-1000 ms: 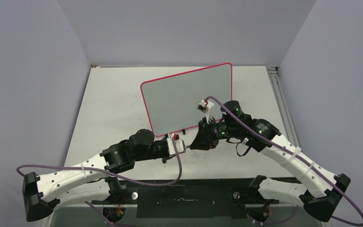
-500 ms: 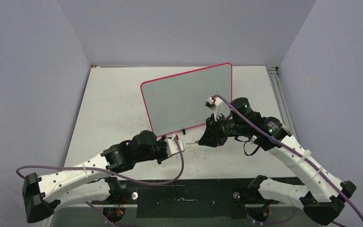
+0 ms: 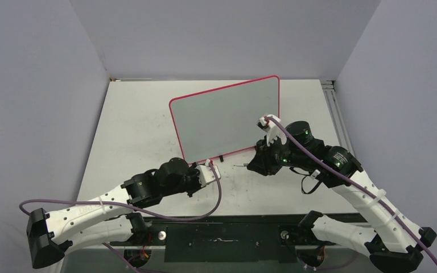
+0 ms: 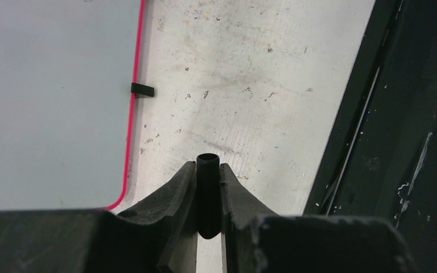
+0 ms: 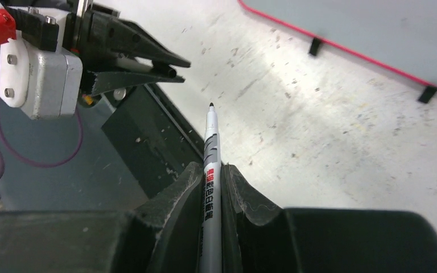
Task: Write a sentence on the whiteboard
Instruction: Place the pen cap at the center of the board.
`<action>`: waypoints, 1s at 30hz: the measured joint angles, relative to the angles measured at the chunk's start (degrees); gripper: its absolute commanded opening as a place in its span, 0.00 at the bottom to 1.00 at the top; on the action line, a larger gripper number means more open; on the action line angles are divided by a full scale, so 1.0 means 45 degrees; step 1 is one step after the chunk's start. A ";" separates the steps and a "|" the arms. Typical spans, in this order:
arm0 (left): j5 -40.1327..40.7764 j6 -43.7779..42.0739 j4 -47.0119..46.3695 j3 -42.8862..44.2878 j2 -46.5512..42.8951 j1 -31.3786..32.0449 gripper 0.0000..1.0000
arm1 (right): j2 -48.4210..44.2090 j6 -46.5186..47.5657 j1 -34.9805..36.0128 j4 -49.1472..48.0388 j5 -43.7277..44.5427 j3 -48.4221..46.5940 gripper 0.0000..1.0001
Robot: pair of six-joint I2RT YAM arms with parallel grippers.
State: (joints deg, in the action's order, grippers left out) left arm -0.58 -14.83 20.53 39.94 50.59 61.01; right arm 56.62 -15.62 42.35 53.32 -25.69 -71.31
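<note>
The right end effector (image 5: pixel 211 168) is hiding the marker (image 5: pixel 211 139)'s rear, and the whiteboard (image 5: pixel 375 28) is running off-frame at the top.

Left tool (image 4: pixel 207 166), right tool (image 5: pixel 212 169): both clamped.

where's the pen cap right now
Left wrist view: the black cap is pinched between the left arm's jaws, above the scuffed tabletop, just right of the whiteboard's red-rimmed rounded corner.
</note>
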 measured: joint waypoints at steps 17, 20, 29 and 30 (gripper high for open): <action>0.2443 0.7082 -0.1690 -0.2064 0.1035 0.0005 0.01 | -0.4051 -0.2016 0.0000 -0.4993 0.4750 0.4099 0.05; 0.2759 0.7572 -0.1851 -0.2351 0.1744 0.0000 0.02 | -0.4051 -0.2171 0.0000 -0.5464 0.4925 0.4410 0.05; 0.3055 0.8160 -0.3143 -0.2686 0.3886 0.0000 0.11 | -0.3978 -0.2560 0.0000 -0.6052 0.4979 0.5051 0.05; 0.3060 0.8174 -0.3283 -0.2696 0.4046 0.0005 0.13 | -0.3959 -0.2599 0.0000 -0.6067 0.4979 0.5071 0.05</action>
State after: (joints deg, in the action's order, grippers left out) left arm 13.19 21.96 5.76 27.81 68.79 61.04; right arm 38.81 -27.31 42.35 26.02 -3.29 -48.49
